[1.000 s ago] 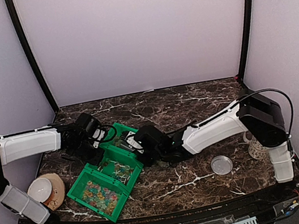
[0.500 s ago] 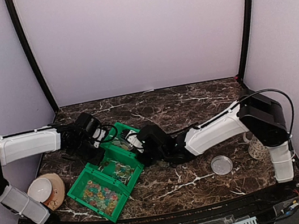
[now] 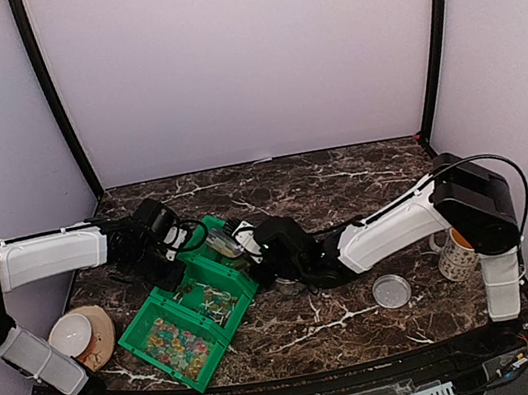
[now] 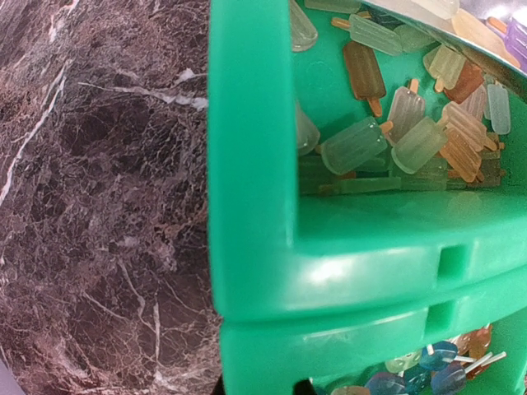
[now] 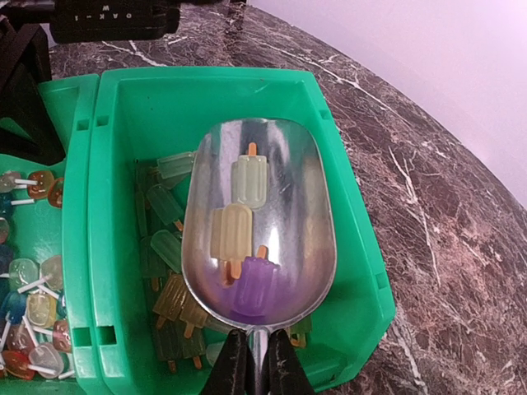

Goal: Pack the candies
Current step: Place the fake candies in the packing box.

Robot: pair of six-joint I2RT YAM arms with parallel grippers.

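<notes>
Three joined green bins (image 3: 220,284) hold the candies. The far bin has popsicle-shaped candies (image 4: 387,140), the middle one lollipop-shaped candies (image 3: 176,339), the near one candies of many colours. My right gripper (image 5: 257,362) is shut on the handle of a metal scoop (image 5: 259,164). The scoop hovers over the far bin (image 5: 354,271) with three candies (image 5: 239,234) in it: pale green, yellow and purple. My left gripper (image 4: 262,388) is shut on the corner wall of the green bin (image 4: 255,164), with only its dark fingertips showing. In the top view the left gripper (image 3: 165,242) sits at the bins' far left edge.
A clear round lid (image 3: 392,290) lies on the marble to the right of the bins. A patterned mug (image 3: 453,255) stands near the right wall under the right arm's elbow. A white bowl on a tan disc (image 3: 76,335) sits at the front left.
My right gripper has tilted the scoop a little over the far bin with candies in it. The mug now shows. The left gripper has not moved.
</notes>
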